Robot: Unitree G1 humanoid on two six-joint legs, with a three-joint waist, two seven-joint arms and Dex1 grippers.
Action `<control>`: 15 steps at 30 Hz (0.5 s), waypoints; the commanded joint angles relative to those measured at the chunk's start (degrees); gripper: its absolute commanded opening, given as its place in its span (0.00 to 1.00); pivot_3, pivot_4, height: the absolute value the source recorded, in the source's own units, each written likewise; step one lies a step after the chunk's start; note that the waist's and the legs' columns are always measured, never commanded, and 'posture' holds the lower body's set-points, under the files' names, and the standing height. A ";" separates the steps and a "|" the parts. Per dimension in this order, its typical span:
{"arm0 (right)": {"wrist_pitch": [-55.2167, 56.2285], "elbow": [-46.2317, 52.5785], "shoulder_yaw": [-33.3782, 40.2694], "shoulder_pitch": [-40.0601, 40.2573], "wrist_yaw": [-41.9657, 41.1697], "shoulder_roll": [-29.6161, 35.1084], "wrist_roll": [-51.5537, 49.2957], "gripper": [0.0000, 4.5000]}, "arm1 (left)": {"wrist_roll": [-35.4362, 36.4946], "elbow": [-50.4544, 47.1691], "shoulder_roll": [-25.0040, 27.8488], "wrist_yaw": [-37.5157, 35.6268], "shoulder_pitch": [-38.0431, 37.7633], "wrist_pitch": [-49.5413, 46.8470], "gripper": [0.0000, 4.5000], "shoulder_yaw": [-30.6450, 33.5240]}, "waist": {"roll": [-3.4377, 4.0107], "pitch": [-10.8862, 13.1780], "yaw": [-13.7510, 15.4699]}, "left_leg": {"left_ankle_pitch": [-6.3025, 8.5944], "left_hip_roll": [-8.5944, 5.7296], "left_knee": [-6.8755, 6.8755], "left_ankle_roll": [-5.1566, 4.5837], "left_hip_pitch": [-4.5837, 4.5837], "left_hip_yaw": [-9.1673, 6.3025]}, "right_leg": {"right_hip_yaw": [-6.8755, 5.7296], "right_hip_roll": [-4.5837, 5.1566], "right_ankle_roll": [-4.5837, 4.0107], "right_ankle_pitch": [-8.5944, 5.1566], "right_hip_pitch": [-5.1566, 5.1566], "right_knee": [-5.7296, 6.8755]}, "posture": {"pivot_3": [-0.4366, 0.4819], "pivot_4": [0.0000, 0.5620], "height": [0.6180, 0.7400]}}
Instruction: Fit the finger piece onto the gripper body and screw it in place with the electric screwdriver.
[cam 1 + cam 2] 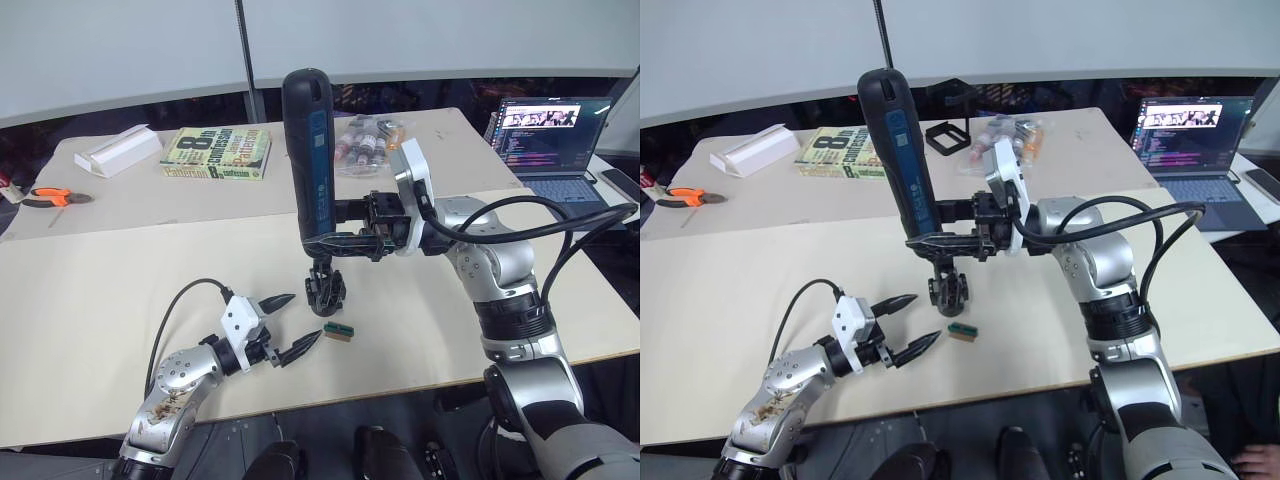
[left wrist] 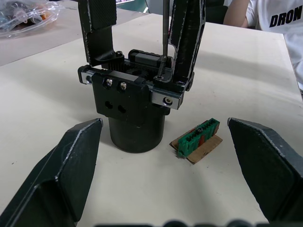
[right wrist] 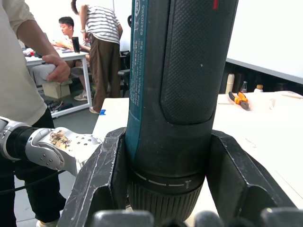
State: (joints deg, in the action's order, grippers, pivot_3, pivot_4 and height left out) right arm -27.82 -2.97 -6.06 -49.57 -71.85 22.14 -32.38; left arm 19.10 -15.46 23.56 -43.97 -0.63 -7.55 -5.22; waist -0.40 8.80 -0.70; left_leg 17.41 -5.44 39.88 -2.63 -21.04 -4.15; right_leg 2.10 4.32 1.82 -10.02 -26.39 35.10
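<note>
Right gripper (image 1: 940,240): 2 black fingers clamped on the lower barrel of the thick black cylindrical electric screwdriver with a blue side strip (image 1: 897,150), held upright.
Screwdriver bit: thin metal shaft pointing down from this gripper into the top of the gripper body, seemingly onto a screw.
Gripper body (image 2: 135,104): black plastic mechanism on a round base with 2 upright black arms, standing on the table directly below the right gripper.
Left gripper (image 1: 290,322): fingers spread wide, holding nothing, just short of the gripper body.
Small green-and-tan block (image 2: 199,139): flat on the table just ahead of the left gripper's fingertips, beside the body's base.
</note>
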 commanded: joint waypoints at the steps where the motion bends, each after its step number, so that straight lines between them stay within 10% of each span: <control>1: 0.90 1.35 1.93 -2.29 -0.37 0.25 -1.39 0.43 | 0.16 -1.28 -0.01 -0.25 0.18 0.99 1.00 -0.05 | 0.00 0.00 0.00 | 0.00 0.00 0.00 0.00 0.00 0.00 | 0.00 0.00 0.00 0.00 0.00 0.00 | 0.48 0.27 1.00; 15: 1.27 1.03 1.86 -2.39 -0.54 0.28 -0.94 0.43 | 0.05 -1.06 -0.20 -0.15 -0.14 1.43 1.00 -0.26 | 0.00 0.00 0.00 | 0.00 0.00 0.00 0.00 0.00 0.00 | 0.00 0.00 0.00 0.00 0.00 0.00 | 0.48 0.27 1.00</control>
State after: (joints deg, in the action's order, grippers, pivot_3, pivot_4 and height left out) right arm -27.81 -3.03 -6.06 -49.57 -72.36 22.32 -32.30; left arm 19.10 -15.45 23.54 -43.98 -0.64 -7.54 -5.58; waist -0.40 8.80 -0.70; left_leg 17.41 -5.44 39.87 -2.64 -21.04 -4.15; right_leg 2.10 4.32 1.82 -10.02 -26.39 35.10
